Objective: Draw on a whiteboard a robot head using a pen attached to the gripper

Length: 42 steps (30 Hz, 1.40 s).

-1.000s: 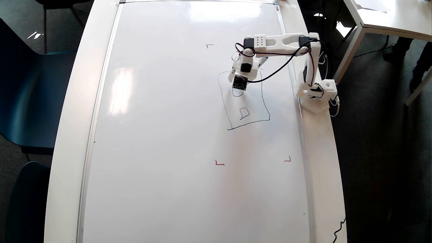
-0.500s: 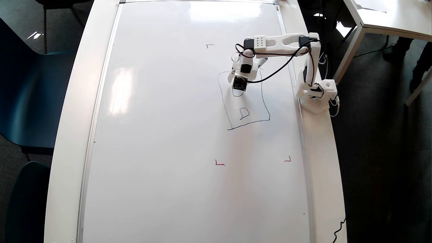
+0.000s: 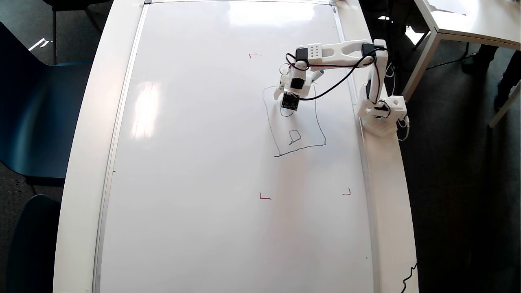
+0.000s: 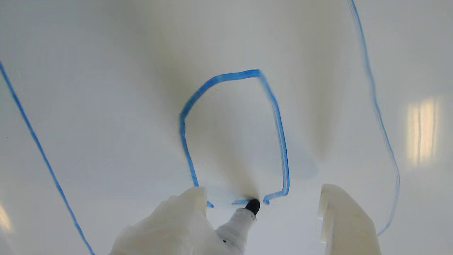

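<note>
The gripper (image 4: 262, 209) stands spread, the pen (image 4: 244, 217) fixed beside one finger, tip on the whiteboard (image 3: 203, 162) in its upper right part. The small square (nearly closed) may smear or overshoot if pressed unevenly.

Pen (image 4: 236, 228) body cut off below

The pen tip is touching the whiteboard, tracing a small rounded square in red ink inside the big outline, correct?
Not quite: the ink is blue, not red. The wrist view shows the pen tip on the whiteboard, closing a small blue rounded square inside the robot head outline.
</note>
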Each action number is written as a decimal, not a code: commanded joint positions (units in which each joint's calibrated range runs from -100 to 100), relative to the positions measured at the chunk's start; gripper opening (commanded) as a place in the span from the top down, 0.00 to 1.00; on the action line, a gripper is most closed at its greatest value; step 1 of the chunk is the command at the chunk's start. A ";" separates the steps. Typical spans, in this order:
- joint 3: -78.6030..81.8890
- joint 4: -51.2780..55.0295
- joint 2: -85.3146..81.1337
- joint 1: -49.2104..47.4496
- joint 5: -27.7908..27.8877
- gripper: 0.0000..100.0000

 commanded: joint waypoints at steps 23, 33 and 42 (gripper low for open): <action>0.44 14.53 -21.57 -4.74 0.87 0.79; 7.70 17.75 -21.49 -10.41 0.22 0.79; 8.97 17.75 -21.41 -12.91 1.46 0.79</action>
